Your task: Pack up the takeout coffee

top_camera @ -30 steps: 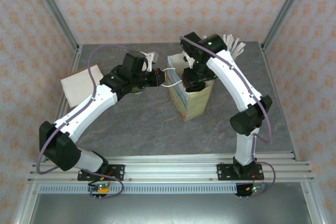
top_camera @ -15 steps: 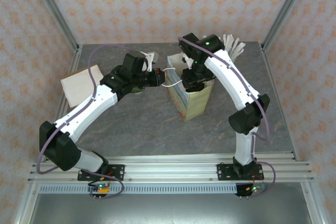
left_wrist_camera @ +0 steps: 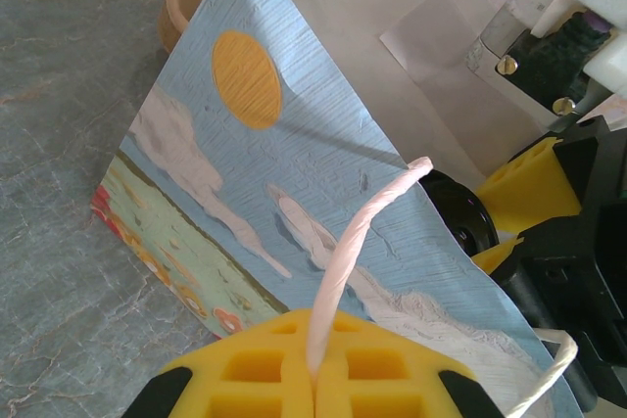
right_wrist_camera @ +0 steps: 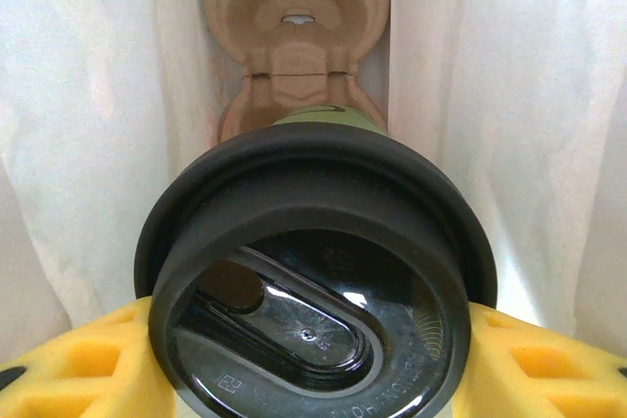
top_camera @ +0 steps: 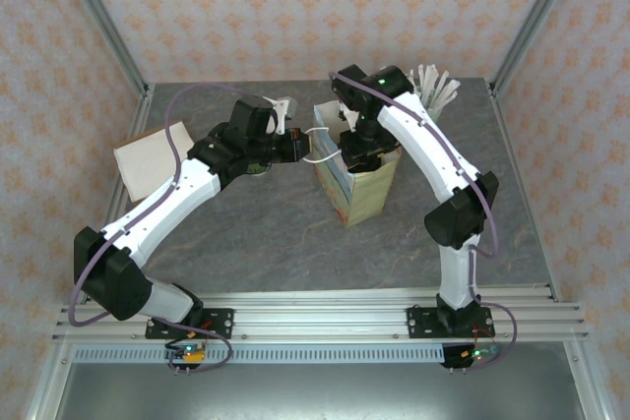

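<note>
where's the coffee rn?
Right wrist view: the coffee is held by the right gripper inside the bag, above the brown carrier at its bottom. The left gripper pinches the bag's handle.

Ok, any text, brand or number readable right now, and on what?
Round black plastic lid of the takeout coffee: embossed lettering near its front edge, too small and blurred to read.
Blue printed paper bag: orange sun and white clouds, no words.
White twisted paper handle: no text.
Brown moulded cardboard cup carrier: no text.
</note>
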Controlling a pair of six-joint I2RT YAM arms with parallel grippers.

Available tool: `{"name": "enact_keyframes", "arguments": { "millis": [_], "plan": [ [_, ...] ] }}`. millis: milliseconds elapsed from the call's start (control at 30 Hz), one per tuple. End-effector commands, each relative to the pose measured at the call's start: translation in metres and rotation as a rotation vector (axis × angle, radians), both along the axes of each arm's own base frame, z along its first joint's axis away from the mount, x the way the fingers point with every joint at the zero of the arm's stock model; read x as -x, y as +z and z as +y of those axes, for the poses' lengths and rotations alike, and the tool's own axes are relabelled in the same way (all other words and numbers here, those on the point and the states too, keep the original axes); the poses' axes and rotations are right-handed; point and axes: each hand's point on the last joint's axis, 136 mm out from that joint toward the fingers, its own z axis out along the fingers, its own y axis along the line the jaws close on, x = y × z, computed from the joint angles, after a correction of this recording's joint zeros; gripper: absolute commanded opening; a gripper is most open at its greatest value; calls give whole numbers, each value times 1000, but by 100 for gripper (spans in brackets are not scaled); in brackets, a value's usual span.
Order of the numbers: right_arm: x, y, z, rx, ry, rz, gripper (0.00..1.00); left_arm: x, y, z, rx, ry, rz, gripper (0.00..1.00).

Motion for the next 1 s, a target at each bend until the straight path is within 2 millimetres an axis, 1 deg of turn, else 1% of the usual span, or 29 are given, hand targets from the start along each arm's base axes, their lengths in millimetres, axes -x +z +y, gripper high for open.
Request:
{"name": "enact_keyframes", "arguments": {
  "millis": [0, 200, 500, 733, 967],
  "plan": [
    [5, -6, -11, 57, 11, 38, 52, 6, 10, -1, 7, -25, -42, 1],
    [8, -14, -12, 74, 19, 64, 51, 6, 9, -1, 7, -25, -39, 1],
    [5, -16, -10, 71, 23, 65, 51, 6, 9, -1, 6, -24, -39, 1],
    [-2, -18, -6, 52, 25, 58, 50, 7, 9, 0, 6, -23, -36, 1],
    [-4, -22, -8, 59, 24, 64, 49, 8, 9, 0, 5, -23, -38, 1]
  ]
}}
